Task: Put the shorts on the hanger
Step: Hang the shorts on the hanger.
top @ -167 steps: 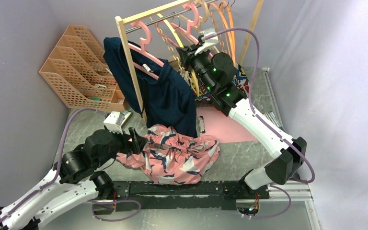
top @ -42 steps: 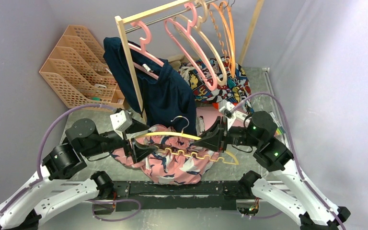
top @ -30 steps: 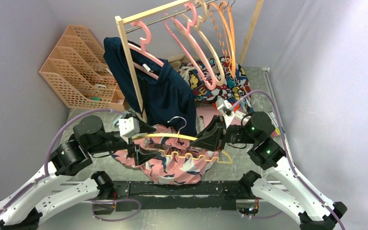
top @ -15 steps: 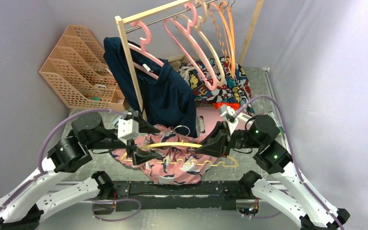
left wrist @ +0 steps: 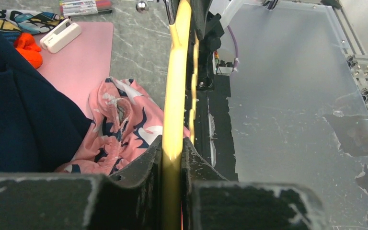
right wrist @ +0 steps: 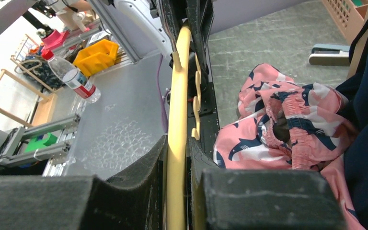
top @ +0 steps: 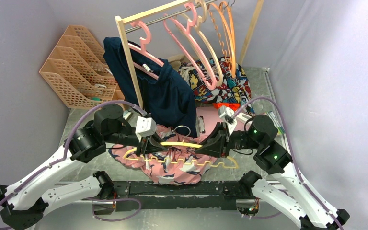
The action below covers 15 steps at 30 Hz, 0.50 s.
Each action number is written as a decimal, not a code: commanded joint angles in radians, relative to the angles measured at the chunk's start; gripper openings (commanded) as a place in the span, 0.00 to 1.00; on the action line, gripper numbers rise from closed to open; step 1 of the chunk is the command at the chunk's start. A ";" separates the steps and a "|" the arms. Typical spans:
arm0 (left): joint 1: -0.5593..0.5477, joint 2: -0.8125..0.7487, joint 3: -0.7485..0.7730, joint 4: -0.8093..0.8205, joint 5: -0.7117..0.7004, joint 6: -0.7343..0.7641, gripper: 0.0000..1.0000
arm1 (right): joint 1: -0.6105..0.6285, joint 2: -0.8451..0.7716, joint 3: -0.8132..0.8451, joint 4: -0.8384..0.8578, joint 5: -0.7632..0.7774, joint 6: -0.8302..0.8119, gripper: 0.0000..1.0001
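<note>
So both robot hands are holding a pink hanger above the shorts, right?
Not pink. The hanger is pale yellow, as the left wrist view shows. The left gripper and right gripper do both hold it above the shorts.

Hanger (top: 182, 144): smooth pale yellow plastic with a slight sheen; its hook (top: 184, 127) is bright bare metal wire. Shorts (top: 172, 172): soft matt cloth, crumpled, waistband puckered. Rack post (top: 126, 52): plain light wood; table (top: 258, 81): smooth grey marbled surface.
</note>
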 commanded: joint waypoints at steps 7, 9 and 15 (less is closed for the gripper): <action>0.004 -0.048 -0.016 0.034 -0.072 0.001 0.07 | 0.001 0.057 0.146 -0.190 0.022 -0.095 0.40; 0.004 -0.051 -0.009 0.034 -0.059 0.003 0.07 | 0.002 0.070 0.177 -0.223 0.026 -0.112 0.48; 0.004 -0.039 -0.009 0.056 -0.024 -0.005 0.07 | 0.001 0.113 0.220 -0.211 0.023 -0.115 0.55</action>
